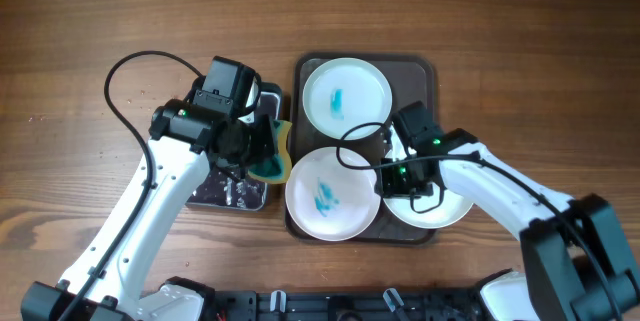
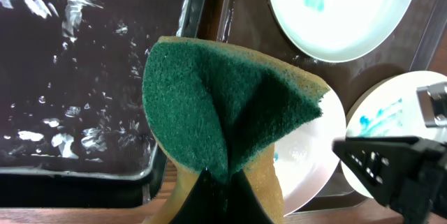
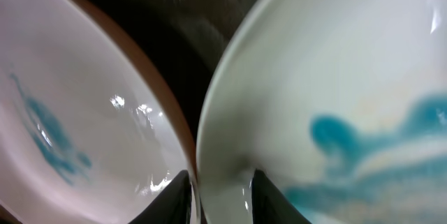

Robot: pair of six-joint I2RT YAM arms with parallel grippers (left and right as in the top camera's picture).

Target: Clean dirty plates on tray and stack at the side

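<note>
Wooden table [image 1: 80,21]: left gripper [image 2: 223,199] clamps sponge [image 2: 223,112] beside black tray [image 1: 225,193]; right gripper [image 3: 220,189] narrow astride smeared plate [image 3: 335,77] rim.

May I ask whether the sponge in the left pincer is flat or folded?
Folded. In the left wrist view the left pincer pinches the sponge at its base, creasing its green face into a V.

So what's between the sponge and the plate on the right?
A blue-smeared plate sits between the sponge and the right plate. The overhead view shows it.
</note>
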